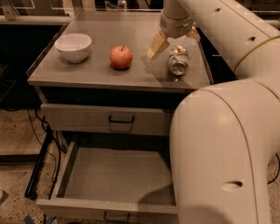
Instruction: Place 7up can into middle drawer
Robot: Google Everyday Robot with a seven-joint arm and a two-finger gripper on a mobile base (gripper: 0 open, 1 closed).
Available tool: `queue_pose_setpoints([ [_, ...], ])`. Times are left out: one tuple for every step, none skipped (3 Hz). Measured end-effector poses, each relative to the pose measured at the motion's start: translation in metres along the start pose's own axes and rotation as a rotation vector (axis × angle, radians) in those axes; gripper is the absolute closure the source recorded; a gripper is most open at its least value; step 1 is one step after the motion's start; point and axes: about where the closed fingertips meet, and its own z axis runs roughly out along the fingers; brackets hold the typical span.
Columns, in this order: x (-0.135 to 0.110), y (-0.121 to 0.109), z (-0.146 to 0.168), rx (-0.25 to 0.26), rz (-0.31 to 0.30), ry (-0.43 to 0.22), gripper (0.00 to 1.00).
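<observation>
The 7up can [178, 60] lies on its side on the grey cabinet top [98, 76], near the right edge. My gripper [173, 45] hangs just above and behind the can, open, with one finger [157, 45] to the can's left and the other [194, 33] to its right. It holds nothing. The middle drawer [60, 171] is pulled out below, with nothing in it, and its small black handle [115, 216] shows at the bottom edge. My arm covers the drawer's right side.
A red apple [121, 57] and a white bowl [73, 46] stand on the cabinet top left of the can. The upper drawer front [84, 119] is shut. Cables and a black frame [41, 162] lie on the floor at the left.
</observation>
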Motion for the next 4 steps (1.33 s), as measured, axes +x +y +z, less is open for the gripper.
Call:
queue_pose_setpoints([
  [0.002,-0.029,0.026,-0.002,0.051,0.000,0.00],
  [0.002,-0.029,0.026,-0.002,0.051,0.000,0.00],
  [-0.004,-0.025,0.042,-0.021,0.049,0.018,0.00],
  [-0.008,-0.025,0.046,-0.021,0.049,0.010,0.18],
])
